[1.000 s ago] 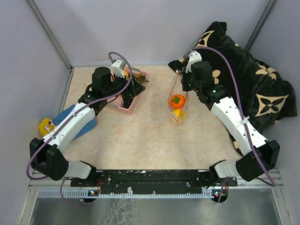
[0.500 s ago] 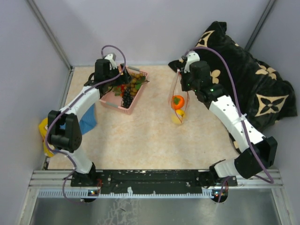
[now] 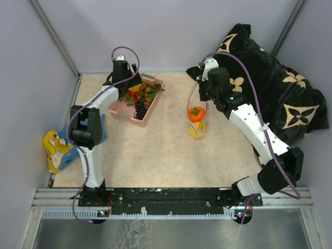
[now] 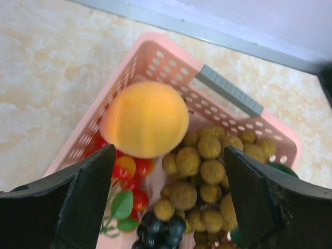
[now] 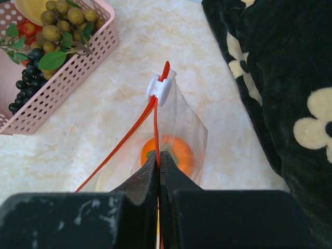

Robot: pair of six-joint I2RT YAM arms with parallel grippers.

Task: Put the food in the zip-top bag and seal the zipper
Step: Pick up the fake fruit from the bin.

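1. My left gripper (image 4: 170, 155) is spread wide and holds nothing. It hangs over the pink basket (image 4: 155, 57).
2. Straight ahead between its 2 fingers lies a yellow round fruit (image 4: 144, 119), with a gap to each finger.
3. Toward the right finger sits the tan-brown berry cluster (image 4: 205, 171). Beside the left finger are the small red pieces (image 4: 129, 168), and closest to the wrist are the dark grapes (image 4: 158, 228).
4. My right gripper (image 5: 158, 155) is pinched fully closed on the zipper (image 5: 124, 140) of the zip-top bag (image 5: 187, 129).
5. The red strip runs up and away from those jaws to a white slider (image 5: 158, 89) at its far end. The mouth gapes open to the left of the jaws.
6. Beyond the jaws, inside the bag, lies the orange fruit (image 5: 179, 153). In the top view a yellow fruit (image 3: 197, 129) lies under it.
7. A black cushion (image 5: 280, 78) lies to the right of this gripper, and the basket is far off to its left.
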